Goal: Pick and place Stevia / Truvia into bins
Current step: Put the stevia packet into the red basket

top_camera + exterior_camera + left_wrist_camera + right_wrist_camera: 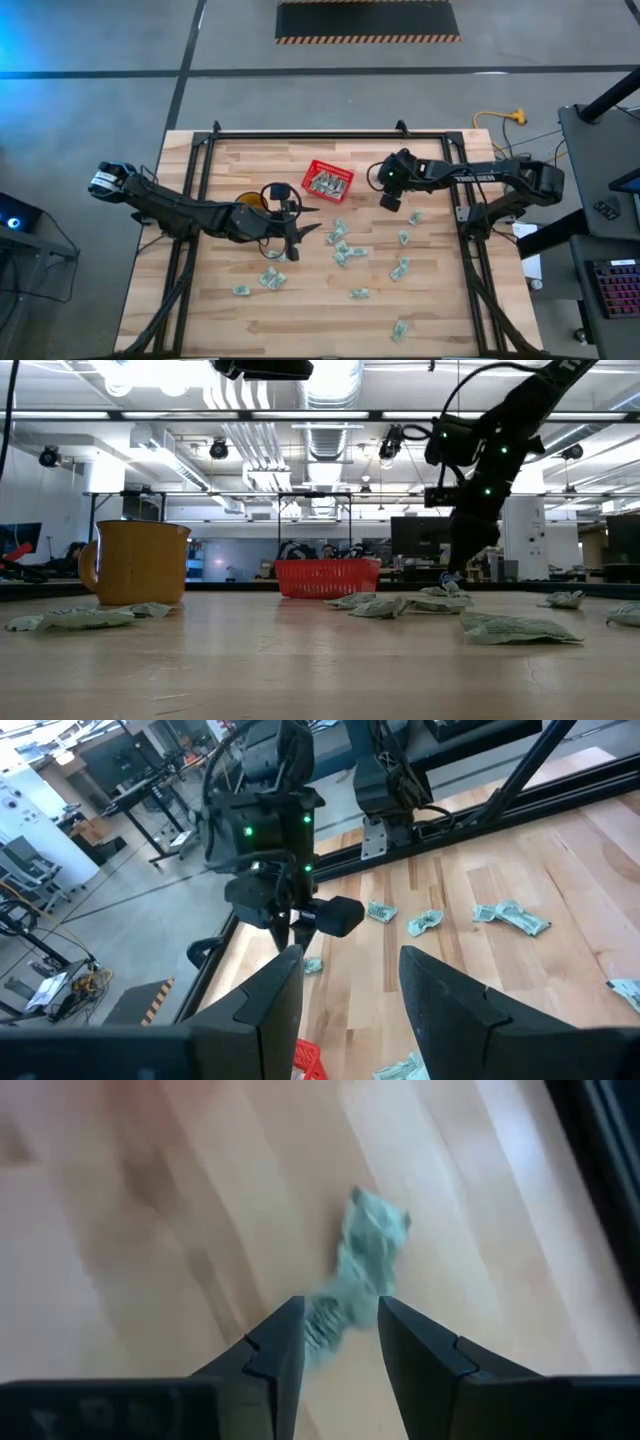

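Grey concrete floor surrounds a pale wooden worktop (300,300) in the high view. A red basket (328,180) sits near the far edge, around the middle, with sachets inside. Loose Stevia sachets (343,250) lie scattered over the middle and right of the worktop. The left tool (300,236) hangs over the middle beside a yellow mug (250,201); the right tool (390,200) is just right of the basket, above the boards.

From the low view, the mug (135,563) stands at left, the basket (327,577) far back, and crumpled sachets (395,603) lie in front of it.

The left wrist view shows its own fingers (270,1000) spread with nothing between, and the other arm beyond.

The right wrist view shows fingers (280,1350) parted, a blurred sachet (360,1270) showing between them on or above the wood; whether it is gripped cannot be told.
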Controlling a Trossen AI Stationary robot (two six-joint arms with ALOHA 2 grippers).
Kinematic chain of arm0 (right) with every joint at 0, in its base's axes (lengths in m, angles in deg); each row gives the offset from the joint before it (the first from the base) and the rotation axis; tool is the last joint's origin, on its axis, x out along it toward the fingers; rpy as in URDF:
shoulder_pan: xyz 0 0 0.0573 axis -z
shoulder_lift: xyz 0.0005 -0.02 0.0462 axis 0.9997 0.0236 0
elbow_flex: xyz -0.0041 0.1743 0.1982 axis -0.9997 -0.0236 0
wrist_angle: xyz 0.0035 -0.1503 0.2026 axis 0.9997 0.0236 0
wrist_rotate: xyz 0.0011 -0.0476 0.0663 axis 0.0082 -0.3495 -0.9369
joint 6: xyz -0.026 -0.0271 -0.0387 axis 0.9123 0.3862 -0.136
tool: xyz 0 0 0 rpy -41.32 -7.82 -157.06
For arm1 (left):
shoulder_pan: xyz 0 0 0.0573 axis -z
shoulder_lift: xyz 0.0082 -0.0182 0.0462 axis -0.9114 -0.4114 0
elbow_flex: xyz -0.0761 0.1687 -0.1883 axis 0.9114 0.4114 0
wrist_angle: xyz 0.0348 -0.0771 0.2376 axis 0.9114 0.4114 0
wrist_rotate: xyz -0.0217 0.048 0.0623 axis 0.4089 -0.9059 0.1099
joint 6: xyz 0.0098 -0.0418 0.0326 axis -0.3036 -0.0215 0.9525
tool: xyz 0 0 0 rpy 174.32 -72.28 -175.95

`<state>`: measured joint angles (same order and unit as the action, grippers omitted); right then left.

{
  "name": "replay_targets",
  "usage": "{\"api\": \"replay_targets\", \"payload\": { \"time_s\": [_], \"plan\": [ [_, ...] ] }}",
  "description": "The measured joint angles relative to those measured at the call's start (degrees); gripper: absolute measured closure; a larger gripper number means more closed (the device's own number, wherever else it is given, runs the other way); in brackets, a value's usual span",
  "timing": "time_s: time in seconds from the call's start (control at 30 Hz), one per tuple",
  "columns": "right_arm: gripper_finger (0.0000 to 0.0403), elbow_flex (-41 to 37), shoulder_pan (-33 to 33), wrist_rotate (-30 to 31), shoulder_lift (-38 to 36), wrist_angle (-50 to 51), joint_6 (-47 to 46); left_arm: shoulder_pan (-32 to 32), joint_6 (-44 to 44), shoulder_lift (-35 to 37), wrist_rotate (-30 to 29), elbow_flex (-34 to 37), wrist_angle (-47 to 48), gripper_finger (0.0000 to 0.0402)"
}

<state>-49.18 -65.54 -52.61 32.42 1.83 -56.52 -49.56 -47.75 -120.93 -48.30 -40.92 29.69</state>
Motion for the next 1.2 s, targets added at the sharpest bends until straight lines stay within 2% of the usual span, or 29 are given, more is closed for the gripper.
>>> {"api": "replay_targets", "payload": {
  "time_s": [0.13,0.37,0.7,0.9,1.03,1.2],
  "plan": [
    [0.0282,-1.8,2.0,-0.4,0.0,-0.5,-6.4,0.0,0.0,0.0,0.0,0.0,0.0,0.0250],
    [0.0264,-4.5,5.5,-8.9,0.0,-7.5,-9.9,0.0,0.0,-0.1,0.0,0.0,0.0,0.0250],
    [0.0256,-8.0,6.3,-8.6,1.4,-10.3,-12.3,0.0,0.0,-0.2,0.0,0.0,0.0,0.0250],
    [0.0257,-8.1,6.3,-8.8,4.0,-12.2,-10.4,0.0,0.0,-0.3,0.0,0.0,-0.1,0.0250],
    [0.0269,-7.7,6.3,-8.9,4.1,-12.1,-9.4,0.0,0.0,-0.3,0.0,0.0,0.0,0.0250],
    [0.0310,-7.7,6.3,-9.3,3.3,-12.3,-8.3,0.0,0.0,-0.3,0.0,0.4,0.0,0.0250]
  ]
}}
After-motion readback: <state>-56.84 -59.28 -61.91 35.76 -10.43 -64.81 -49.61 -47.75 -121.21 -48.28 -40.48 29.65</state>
